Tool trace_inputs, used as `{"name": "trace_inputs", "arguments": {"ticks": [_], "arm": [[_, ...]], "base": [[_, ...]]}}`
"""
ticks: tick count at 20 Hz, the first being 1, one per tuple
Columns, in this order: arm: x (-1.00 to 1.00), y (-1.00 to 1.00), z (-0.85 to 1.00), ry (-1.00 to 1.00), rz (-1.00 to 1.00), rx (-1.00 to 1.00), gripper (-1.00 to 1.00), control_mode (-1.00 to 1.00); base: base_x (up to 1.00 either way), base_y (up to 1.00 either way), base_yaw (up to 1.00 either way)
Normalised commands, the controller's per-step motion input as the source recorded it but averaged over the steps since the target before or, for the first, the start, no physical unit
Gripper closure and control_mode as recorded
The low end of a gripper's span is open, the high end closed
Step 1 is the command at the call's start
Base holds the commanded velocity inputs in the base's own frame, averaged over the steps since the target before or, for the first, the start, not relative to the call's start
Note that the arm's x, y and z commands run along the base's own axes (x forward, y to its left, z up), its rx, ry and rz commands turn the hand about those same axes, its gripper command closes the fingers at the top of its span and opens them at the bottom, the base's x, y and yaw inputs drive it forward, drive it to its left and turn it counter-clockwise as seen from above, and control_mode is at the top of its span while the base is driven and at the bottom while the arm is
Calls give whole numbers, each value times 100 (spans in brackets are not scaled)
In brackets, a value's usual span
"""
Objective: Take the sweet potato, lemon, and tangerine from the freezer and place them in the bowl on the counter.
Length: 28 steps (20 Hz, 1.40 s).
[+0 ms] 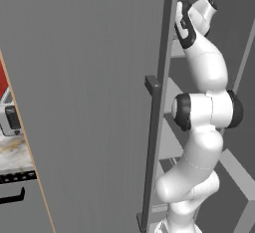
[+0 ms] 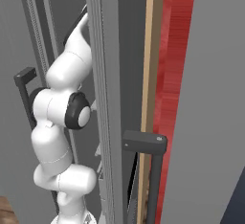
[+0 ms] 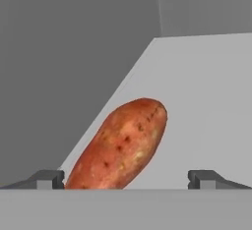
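Hand view: end effector (image 3: pixel 126 179) spread; sweet potato (image 3: pixel 119 145) lies on grey freezer shelf (image 3: pixel 206 101).

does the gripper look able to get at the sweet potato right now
Probably yes: the open gripper faces the sweet potato on the grey freezer shelf, nothing lying between its fingertips and it.

My arm (image 1: pixel 199 127): glossy white rounded segments, bulbous at the joints. Dark charcoal caps and rings mark each joint. My finger tips (image 3: pixel 49 179): small, dark grey, blocky, with sloped outer edges.
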Motion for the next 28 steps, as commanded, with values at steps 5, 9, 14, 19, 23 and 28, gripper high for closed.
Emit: {"name": "trace_inputs", "arguments": {"ticks": [5, 9, 14, 19, 23, 28], "arm": [[6, 0, -4, 2, 0, 0, -100, -100], [6, 0, 0, 4, 0, 2, -100, -100], [15, 0, 0, 4, 0, 4, -100, -100], [12, 7, 0, 4, 0, 2, -100, -100], [11, 20, -10, 2, 0, 0, -100, -100], [0, 16, -1, 2, -1, 2, -100, -100]], "base": [[0, 0, 0], [0, 0, 0], [0, 0, 0], [0, 0, 0], [0, 0, 0], [0, 0, 0]]}}
